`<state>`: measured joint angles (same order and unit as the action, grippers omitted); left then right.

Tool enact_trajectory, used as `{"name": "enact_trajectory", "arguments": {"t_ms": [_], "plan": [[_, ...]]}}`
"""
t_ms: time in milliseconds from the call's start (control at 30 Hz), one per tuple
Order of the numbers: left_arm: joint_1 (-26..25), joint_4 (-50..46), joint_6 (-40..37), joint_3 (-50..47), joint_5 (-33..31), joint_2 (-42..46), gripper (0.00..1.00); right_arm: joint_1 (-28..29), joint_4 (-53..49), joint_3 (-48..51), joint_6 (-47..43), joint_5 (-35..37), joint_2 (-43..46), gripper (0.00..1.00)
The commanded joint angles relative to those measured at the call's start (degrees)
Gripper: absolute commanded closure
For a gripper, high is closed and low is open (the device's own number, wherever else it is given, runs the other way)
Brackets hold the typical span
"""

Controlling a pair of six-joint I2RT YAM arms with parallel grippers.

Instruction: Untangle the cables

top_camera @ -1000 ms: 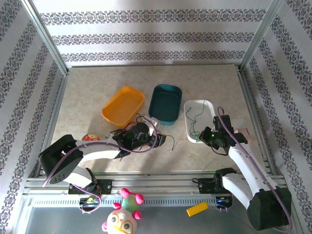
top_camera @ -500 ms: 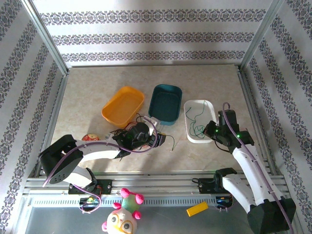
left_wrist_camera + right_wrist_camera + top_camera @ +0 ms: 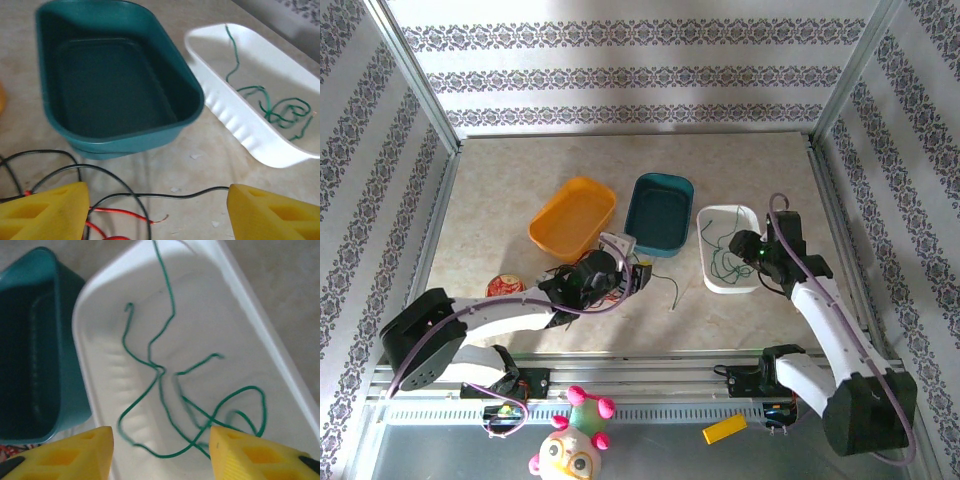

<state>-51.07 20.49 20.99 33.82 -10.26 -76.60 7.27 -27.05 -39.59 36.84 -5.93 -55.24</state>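
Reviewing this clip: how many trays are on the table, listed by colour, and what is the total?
Orange tray: 1
Teal tray: 1
White tray: 1
Total: 3

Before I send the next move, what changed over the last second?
The right fingers opened and moved farther along the white tray, above the green cable lying loose in it. The left fingers barely shifted, open over the black cable. The tray stayed put.
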Motion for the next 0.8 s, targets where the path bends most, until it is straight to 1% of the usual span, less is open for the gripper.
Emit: {"name": "enact_trajectory", "arguments": {"t_ms": [0, 100, 200, 300, 400, 533, 633, 767], "plan": [[-0.70, -5.05, 1.89, -0.69, -5.63, 1.83, 0.27, 4.11, -1.98, -0.65, -1.05, 3.80, 3.68, 0.45], [-0.62, -8.28, 2.17, 0.48, -6.26, 1.26, 0.27, 10.20, -0.67, 1.55, 0.04, 0.40, 5.77, 0.45], [-0.61, -10.98, 3.19, 1.75, -6.67, -0.32, 0.27, 19.18, 1.66, 3.73, 1.04, -0.40, 5.41, 0.46], [-0.44, -11.52, 4.52, 2.07, -6.65, -1.89, 0.27, 27.86, 4.49, 4.69, 1.52, 1.10, 2.49, 0.47], [-0.35, -12.18, 5.64, 2.64, -6.79, -3.89, 0.27, 32.88, 6.83, 4.39, 2.70, 2.67, -3.12, 0.48], [-0.35, -14.04, 6.58, 3.76, -8.05, -6.33, 0.27, 35.57, 7.78, 1.73, 3.32, 5.36, -11.81, 0.49], [-0.30, -14.71, 7.14, 4.01, -9.30, -7.28, 0.27, 35.81, 7.59, -0.33, 3.56, 7.76, -18.43, 0.50], [0.00, -15.89, 7.10, 4.54, -10.15, -7.95, 0.27, 36.15, 7.71, -2.82, 3.30, 8.98, -25.71, 0.51]]}}
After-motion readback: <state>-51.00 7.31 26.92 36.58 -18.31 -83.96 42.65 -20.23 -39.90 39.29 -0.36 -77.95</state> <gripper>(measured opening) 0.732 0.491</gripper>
